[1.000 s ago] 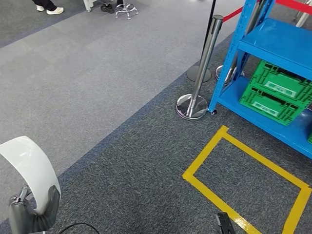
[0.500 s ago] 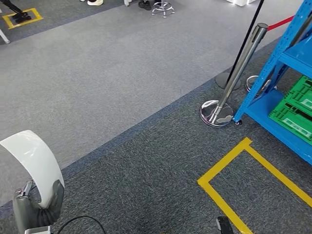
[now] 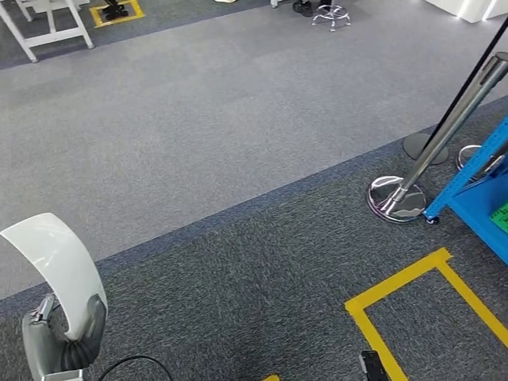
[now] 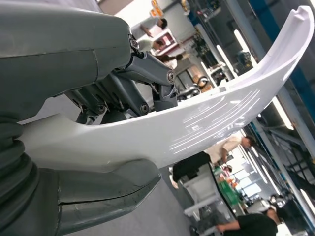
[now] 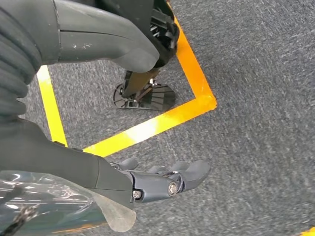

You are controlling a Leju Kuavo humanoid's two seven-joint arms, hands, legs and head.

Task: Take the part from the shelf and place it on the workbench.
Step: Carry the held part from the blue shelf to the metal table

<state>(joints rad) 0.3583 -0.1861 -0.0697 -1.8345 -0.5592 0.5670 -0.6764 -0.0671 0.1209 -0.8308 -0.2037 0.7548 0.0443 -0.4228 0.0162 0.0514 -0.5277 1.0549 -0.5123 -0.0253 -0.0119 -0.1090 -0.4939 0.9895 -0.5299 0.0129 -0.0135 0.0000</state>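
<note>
Over the carpet (image 3: 179,143), the left hand (image 3: 59,345) grips the part (image 3: 57,266), right hand (image 5: 111,172) fingers (image 5: 178,179) spread and empty; the pick appears complete, placement outstanding.

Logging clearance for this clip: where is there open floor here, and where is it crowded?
Open: the light grey carpet between the white table legs and the darker carpet band. Also bare: the floor inside the yellow tape outline. Crowded: the right edge, where stanchion bases meet the blue shelf. The left hand holds the white part.
</note>
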